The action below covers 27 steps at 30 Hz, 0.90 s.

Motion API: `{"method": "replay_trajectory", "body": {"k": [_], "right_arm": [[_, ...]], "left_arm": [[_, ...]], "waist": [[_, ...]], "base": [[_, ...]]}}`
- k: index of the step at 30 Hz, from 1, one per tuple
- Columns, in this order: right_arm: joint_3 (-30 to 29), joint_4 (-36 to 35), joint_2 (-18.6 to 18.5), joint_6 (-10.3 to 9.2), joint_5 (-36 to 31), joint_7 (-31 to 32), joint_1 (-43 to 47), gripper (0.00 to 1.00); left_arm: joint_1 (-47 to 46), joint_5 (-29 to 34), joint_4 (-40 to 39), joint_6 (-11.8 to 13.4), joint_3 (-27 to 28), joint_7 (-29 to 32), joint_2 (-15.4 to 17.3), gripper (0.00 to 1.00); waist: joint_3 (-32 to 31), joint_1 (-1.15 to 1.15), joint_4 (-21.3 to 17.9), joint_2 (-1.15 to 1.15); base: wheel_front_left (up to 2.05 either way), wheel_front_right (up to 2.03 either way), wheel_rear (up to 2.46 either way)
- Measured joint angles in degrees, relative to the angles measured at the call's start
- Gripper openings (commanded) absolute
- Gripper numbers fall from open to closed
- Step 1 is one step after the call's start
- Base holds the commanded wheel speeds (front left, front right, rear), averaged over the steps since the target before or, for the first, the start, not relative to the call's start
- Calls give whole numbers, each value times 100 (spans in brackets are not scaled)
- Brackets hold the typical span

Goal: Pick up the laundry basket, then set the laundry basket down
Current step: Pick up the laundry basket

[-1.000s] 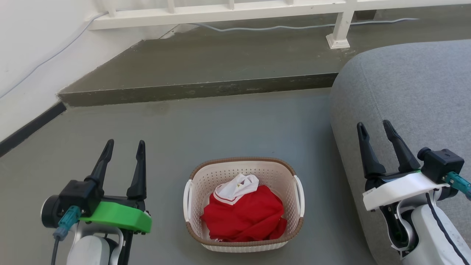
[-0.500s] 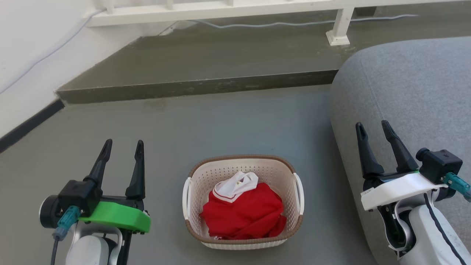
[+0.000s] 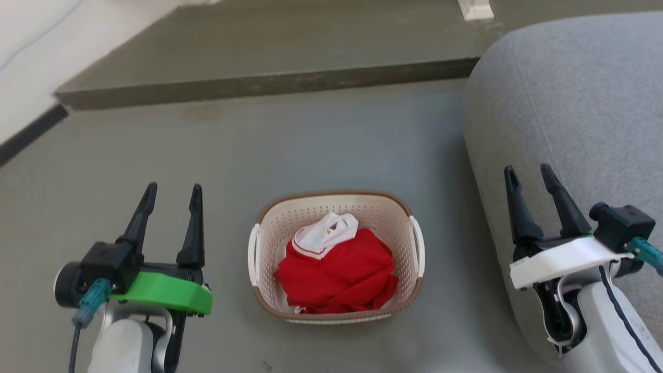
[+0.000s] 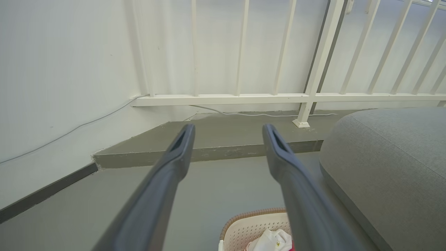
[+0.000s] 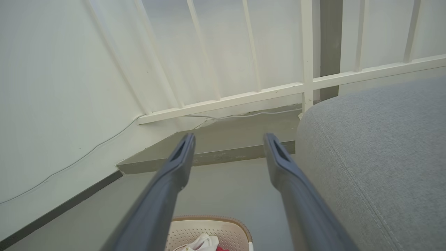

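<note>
Your left gripper (image 3: 174, 186) hovers above the floor (image 3: 336, 140) at the lower left of the head view. Its two dark fingers are spread well apart and hold nothing. Just to its right, clear of it, the laundry basket (image 3: 386, 223) sits flat on the floor between your arms, with a crumpled red garment (image 3: 336, 274) and a white collar (image 3: 323, 233) inside. Your right gripper (image 3: 528, 169) hangs at the lower right, just as wide open and just as empty, near the basket but not touching it.

By that layout, no part of the job is done. The pick-up has not begun, so the reach, the grasp, the lift and the set-down are all ahead of you. The white side handles, one (image 3: 253, 254) facing your left arm and one (image 3: 417, 246) facing your right, look like the natural places to take hold.

Around you, the pale wall (image 4: 69, 69) and dark baseboard (image 3: 31, 132) run along the far left, with a thin cable (image 4: 69, 130) trailing down the wall. Ahead of the basket a raised step (image 3: 259, 85) crosses the floor, and a white railing (image 4: 244, 99) stands beyond it. On the right, a grey sofa (image 3: 570, 103) bulges in close behind your right gripper. It is likely to crowd that arm's swing inward, so watch your clearance there. The path from the left looks open.
</note>
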Motion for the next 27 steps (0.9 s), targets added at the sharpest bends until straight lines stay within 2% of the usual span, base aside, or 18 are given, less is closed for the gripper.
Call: {"method": "replay_trajectory", "body": {"k": [11, 27], "right_arm": [[-59, 363, 64, 21, 0, 0, -467, 100], [-74, 1346, 144, 64, 2, 0, -1312, 100]], "left_arm": [[-555, 1, 71, -49, -51, -1, -10, 100], [-1327, -4, 1133, -100, -302, -1, -25, 100]], "waist": [[798, 0, -55, 0], [1901, 0, -63, 0]], "base": [[0, 0, 0], [0, 0, 0]]}}
